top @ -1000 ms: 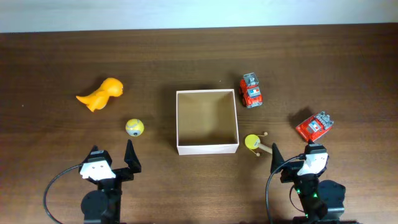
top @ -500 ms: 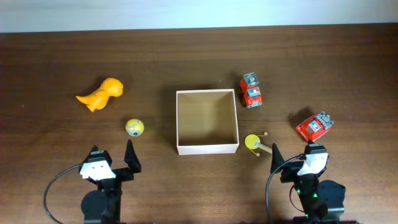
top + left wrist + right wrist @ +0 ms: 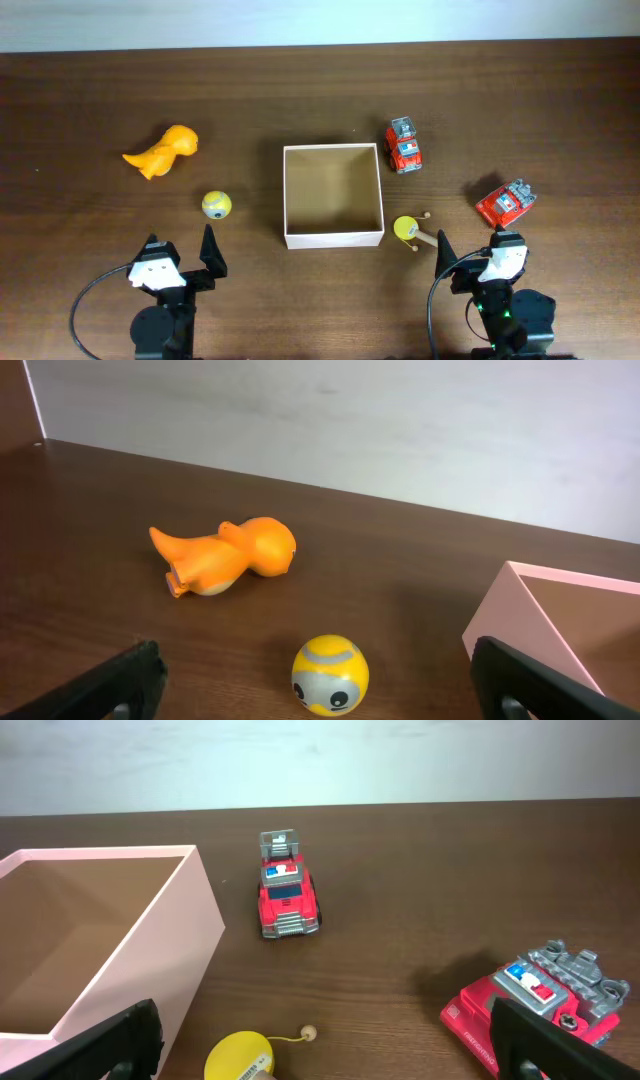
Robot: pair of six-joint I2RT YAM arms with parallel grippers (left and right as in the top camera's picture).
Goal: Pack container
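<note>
Five toys lie loose on the tabletop (image 3: 300,90), none of them in the container (image 3: 334,239), so I judge packing not begun. The container sits mid-tabletop, open-topped and empty.

Left of the container:
- orange dinosaur (image 3: 163,152), on its side, well apart
- yellow ball (image 3: 216,205), nearer, toward the arms

Right of the container:
- red truck (image 3: 404,146), upright, just beside the far corner
- second red truck (image 3: 505,202), upright, well apart
- yellow disc toy (image 3: 407,229) with a thin stick, just beside the near corner, seemingly not touching

Left tool (image 3: 180,242): fingers spread wide, nothing between them, on the near side, left of the container. Right tool (image 3: 470,248): the same, on the near side, right of it.

Watch for:
- The ball will likely roll if one finger meets it first, so come down centred on it.
- The disc toy is close to the thin wall. A finger on that side could catch the wall and shove the container.
- The second truck gives uneven faces and may twist in the grip.
- The rounded dinosaur may slip out of the grip.
- If you bring both arms over the container together, they could clash.
</note>
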